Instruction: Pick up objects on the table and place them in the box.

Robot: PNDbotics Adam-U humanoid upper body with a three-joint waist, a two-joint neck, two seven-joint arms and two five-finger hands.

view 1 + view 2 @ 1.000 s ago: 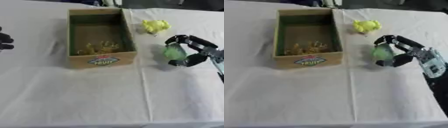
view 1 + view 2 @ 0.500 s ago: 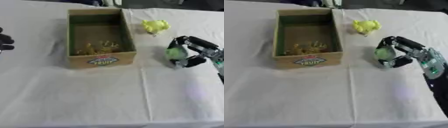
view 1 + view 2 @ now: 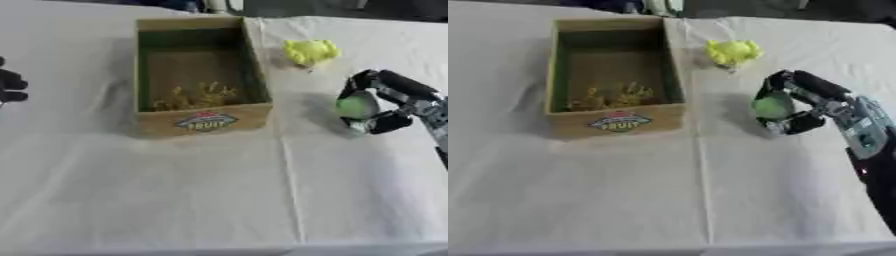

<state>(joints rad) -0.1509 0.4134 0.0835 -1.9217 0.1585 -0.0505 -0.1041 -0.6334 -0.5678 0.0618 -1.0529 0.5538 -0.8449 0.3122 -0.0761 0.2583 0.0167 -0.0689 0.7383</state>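
**Robot's right hand grips a green ball beside an open cardboard box**

A table covered in a white cloth [image 3: 175, 190] fills the view from above. On its far left-of-centre part sits an open cardboard box [image 3: 203, 121], long side running away from the camera, with a diamond-shaped fruit label on its near wall. Inside the box, toward the near end, lies a small heap of yellowish-tan pieces [image 3: 194, 96]; what they are cannot be made out.

The robot's right hand [image 3: 811, 102] reaches in from the right edge, black with silver and grey parts along the wrist. Its fingers and thumb are curled round a small round green object [image 3: 771, 107], fingers over the top and thumb under the near side. The green object is to the right of the box, near its near right corner but apart from it, with a dark shadow on the cloth between them. Whether it touches the cloth cannot be told.

Farther back, just right of the box's far end, a crumpled yellow object [image 3: 310, 51] lies on the cloth, well apart from the hand.

At the left edge only the dark fingertips of the left hand [image 3: 10, 86] show, holding nothing; how they are bent cannot be told.
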